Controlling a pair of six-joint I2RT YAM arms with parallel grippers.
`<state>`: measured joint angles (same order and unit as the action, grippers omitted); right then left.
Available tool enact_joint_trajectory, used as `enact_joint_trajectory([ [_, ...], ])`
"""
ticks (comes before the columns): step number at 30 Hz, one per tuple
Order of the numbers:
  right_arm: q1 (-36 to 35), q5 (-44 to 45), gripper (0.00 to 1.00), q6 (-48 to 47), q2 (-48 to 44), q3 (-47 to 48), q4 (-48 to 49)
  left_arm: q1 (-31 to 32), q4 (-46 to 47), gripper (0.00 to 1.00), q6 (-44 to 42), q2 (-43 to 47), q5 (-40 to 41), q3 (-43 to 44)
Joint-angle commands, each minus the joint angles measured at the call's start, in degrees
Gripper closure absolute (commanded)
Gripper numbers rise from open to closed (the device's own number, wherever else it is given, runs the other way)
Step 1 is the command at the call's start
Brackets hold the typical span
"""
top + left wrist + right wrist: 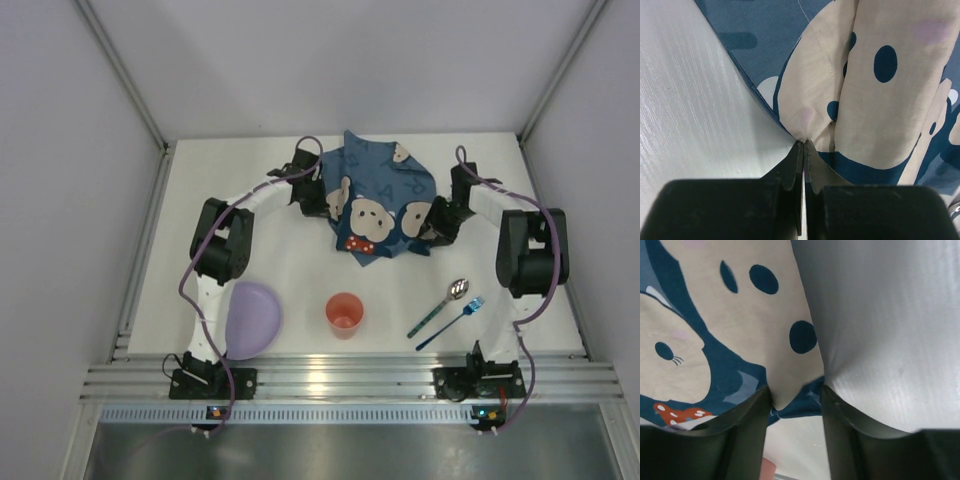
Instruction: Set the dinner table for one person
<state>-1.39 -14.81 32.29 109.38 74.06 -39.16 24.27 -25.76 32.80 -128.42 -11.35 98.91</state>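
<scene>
A blue cartoon-print placemat (pixel 375 205) lies rumpled at the back middle of the white dinner table (pixel 220 170). My left gripper (pixel 325 205) is at the mat's left edge. In the left wrist view it (pixel 804 142) is shut on a pinched fold of the placemat (pixel 865 100), just above the tabletop (pixel 690 100). My right gripper (pixel 425 235) is at the mat's right corner. In the right wrist view its jaws (pixel 796 395) stand apart, with the corner of the placemat (pixel 740 330) hanging between them against the left finger, over the table (pixel 880 330).
Near the front edge stand a purple plate (pixel 250 318) at the left and an orange cup (pixel 344 314) in the middle. A spoon (pixel 440 305) and a blue fork (pixel 452 322) lie at the right. A ribbed aluminium rail (pixel 340 380) runs along the front.
</scene>
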Motion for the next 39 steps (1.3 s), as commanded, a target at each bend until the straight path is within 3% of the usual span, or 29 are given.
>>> enact_joint_trajectory([
  [1, -2.2, -1.1, 0.55, 0.8, 0.3, 2.1, 1.5, -0.5, -0.8, 1.0, -0.5, 1.4, -1.0, 2.4],
  [2, -2.2, -1.2, 0.6, 0.8, 0.3, 2.2, 1.5, -0.5, -0.7, 1.0, -0.5, 1.5, -1.0, 2.6],
  [6, -2.1, -0.2, 1.0, -0.4, 0.0, 3.0, 1.0, -0.6, -1.0, 1.0, -0.5, 1.5, -0.9, 2.9],
  [13, 0.9, 0.8, 1.0, -2.3, -1.5, 5.2, -1.1, -3.2, -4.6, 1.0, -2.8, 2.7, 2.0, 4.2],
  [24, 14.2, 4.2, 1.0, -4.6, -4.2, 4.9, -5.8, -13.9, -13.9, 1.0, -11.3, 8.7, 10.6, 5.1],
  [39, 14.3, 2.6, 1.0, -5.8, -7.8, 0.3, -7.3, -14.7, -19.8, 1.0, -16.8, 9.9, 16.5, 4.1],
])
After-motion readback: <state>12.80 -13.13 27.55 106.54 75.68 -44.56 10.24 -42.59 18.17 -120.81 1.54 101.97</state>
